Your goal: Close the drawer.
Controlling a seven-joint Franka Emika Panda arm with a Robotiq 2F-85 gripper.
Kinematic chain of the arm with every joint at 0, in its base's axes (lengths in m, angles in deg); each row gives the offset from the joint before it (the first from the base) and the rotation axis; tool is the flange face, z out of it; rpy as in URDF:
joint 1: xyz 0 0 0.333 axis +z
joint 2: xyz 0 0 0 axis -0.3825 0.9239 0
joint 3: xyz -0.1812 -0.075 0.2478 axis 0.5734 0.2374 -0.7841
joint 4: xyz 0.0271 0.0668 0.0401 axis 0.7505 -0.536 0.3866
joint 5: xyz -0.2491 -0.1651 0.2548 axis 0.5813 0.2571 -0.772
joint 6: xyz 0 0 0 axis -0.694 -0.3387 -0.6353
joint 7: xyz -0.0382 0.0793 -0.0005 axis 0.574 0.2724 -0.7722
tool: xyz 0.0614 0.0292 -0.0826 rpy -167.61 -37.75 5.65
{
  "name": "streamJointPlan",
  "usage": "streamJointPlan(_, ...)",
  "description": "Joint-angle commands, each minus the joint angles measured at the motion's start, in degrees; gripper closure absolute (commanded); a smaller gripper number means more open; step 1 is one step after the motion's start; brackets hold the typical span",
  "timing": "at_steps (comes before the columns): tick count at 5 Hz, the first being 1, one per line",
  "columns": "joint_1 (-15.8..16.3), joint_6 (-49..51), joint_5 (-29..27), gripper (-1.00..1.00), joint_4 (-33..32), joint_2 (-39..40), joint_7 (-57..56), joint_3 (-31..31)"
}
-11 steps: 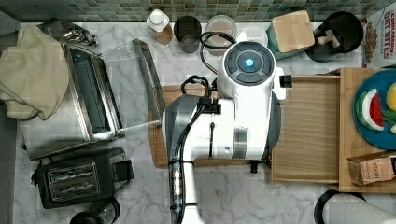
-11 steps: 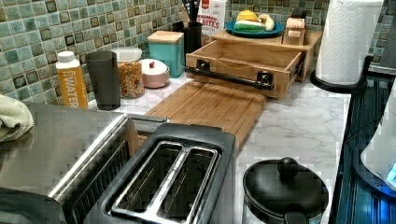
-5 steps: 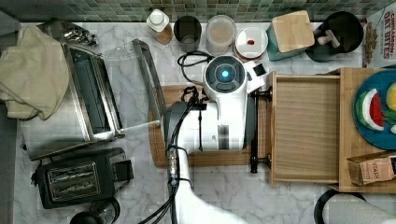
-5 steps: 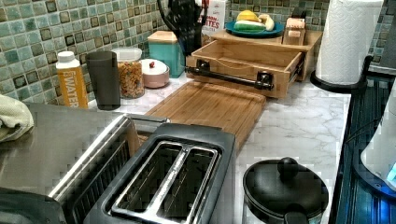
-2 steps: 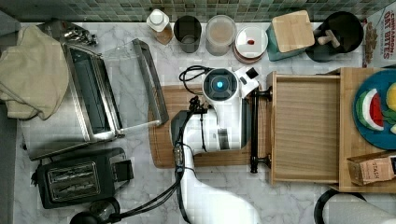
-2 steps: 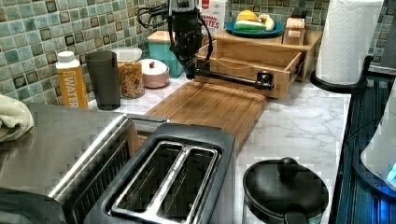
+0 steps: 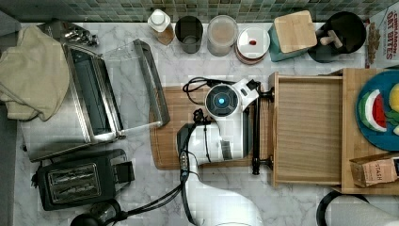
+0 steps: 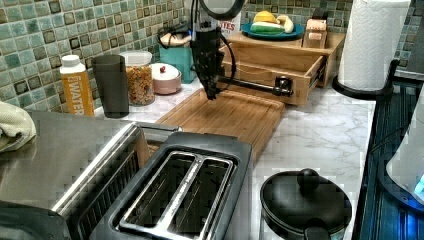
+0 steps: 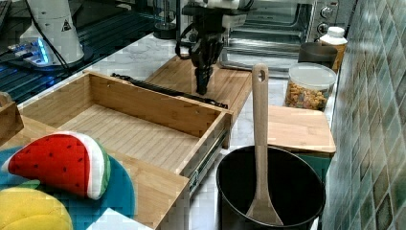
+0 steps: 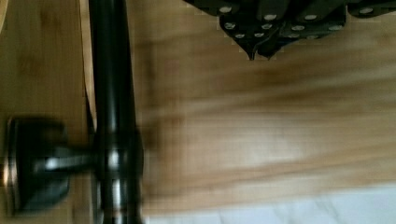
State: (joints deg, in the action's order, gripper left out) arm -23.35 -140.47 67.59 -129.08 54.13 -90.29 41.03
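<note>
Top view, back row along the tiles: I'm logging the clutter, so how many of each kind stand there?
Bottle: 1, water bottle
Cup: 1, dark cup
Lidded containers: 3, cereal jar, pink dish, teal canister
Pot: 1, black pot
Box: 1, cereal box
Total: 7

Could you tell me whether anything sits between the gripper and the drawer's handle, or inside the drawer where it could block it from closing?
Nothing visible does. The gripper hangs over the cutting board beside the black handle bar, with a bare gap between. The drawer has nothing inside.
</note>
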Motion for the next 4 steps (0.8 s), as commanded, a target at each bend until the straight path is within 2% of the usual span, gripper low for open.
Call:
streamJointPlan(1,-1.7,1.4,6.5,1.00,-3.0,-3.6,3.4,5.3)
streamJointPlan(2,-2.9,0.4,9.2,1.00,-4.7,-5.5,3.2,6.1)
streamJointPlan(4,-5.4,-0.7,9.7,1.00,-4.7,-5.3,-2.0,9.8)
